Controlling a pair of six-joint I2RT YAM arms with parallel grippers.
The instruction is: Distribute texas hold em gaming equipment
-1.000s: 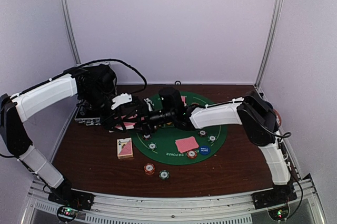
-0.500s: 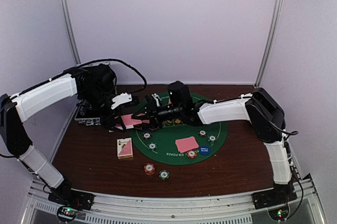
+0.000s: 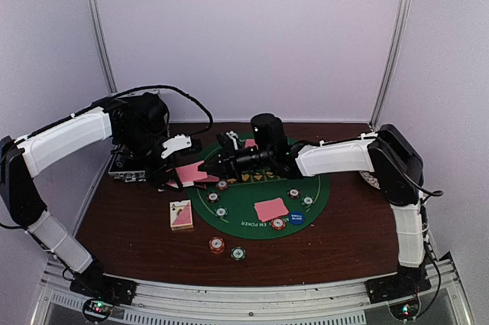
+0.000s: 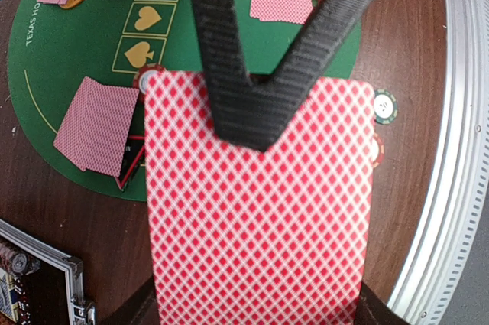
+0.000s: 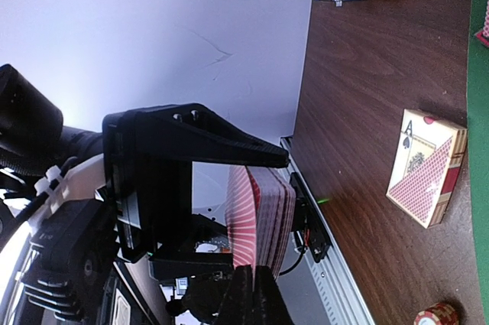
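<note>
A deck of pink-backed playing cards hangs over the left edge of the green mat, with my left gripper shut on it. In the left wrist view the deck fills the frame between my left gripper's jaws. My right gripper reaches in from the right and is shut on the top card. Its black fingers meet over the card's upper edge. In the right wrist view the right gripper pinches that card's edge, bent slightly off the deck.
A card box lies left of the mat. Dealt cards, several chips and a blue disc lie on the mat. A red triangle shows near more cards. Two chips sit in front. The black case stands back left.
My right gripper has closed on the deck's top card, and its wrist has shifted to the right and toward the back. The left arm and the deck have stayed put.
</note>
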